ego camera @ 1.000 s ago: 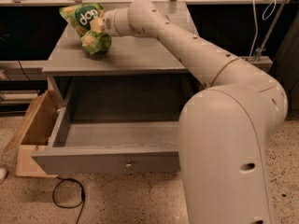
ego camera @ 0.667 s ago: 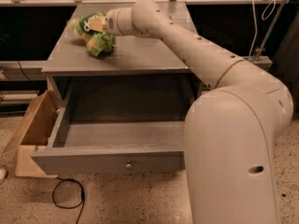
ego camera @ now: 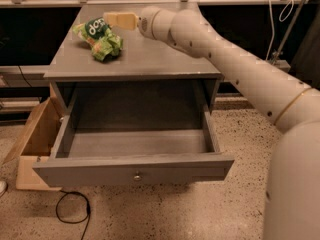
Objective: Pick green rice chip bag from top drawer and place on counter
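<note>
The green rice chip bag (ego camera: 99,38) lies crumpled on the left part of the grey counter (ego camera: 150,54), its dark green logo facing up. My gripper (ego camera: 112,20) hangs over the counter just above and to the right of the bag, right at the bag's upper edge; I cannot tell whether it touches the bag. My arm (ego camera: 225,59) reaches in from the right. The top drawer (ego camera: 135,168) is pulled wide open below the counter, and its inside shows nothing in it.
A tan cardboard box (ego camera: 35,139) stands on the floor left of the cabinet. A black cable (ego camera: 72,211) loops on the speckled floor in front. The drawer's front with its small knob (ego camera: 136,176) juts toward me. A rail runs behind the counter.
The bag has come down from hanging at my gripper onto the counter's left part. My arm has moved back to the right, so more of the drawer shows.
</note>
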Tool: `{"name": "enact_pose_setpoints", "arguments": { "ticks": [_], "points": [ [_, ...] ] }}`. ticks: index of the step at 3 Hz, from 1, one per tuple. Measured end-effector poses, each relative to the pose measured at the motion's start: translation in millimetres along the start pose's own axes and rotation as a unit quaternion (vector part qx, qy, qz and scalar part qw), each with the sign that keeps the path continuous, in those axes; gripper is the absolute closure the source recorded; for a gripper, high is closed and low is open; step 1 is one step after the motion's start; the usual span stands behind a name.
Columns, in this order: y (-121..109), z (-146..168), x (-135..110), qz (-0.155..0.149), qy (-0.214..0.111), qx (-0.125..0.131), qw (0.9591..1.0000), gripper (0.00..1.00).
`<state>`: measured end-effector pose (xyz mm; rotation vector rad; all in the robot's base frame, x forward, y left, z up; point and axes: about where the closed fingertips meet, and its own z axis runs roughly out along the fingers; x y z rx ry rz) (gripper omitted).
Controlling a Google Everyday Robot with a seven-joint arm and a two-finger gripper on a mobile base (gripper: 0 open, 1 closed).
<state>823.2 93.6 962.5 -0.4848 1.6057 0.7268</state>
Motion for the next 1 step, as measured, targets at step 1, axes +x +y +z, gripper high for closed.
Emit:
{"name": "enact_pose_setpoints", "arguments": {
  "ticks": [1],
  "points": [
    [-57.8,-48.3,6.6,-0.013,-0.051,0.047,0.9975,0.00]
  ]
}}
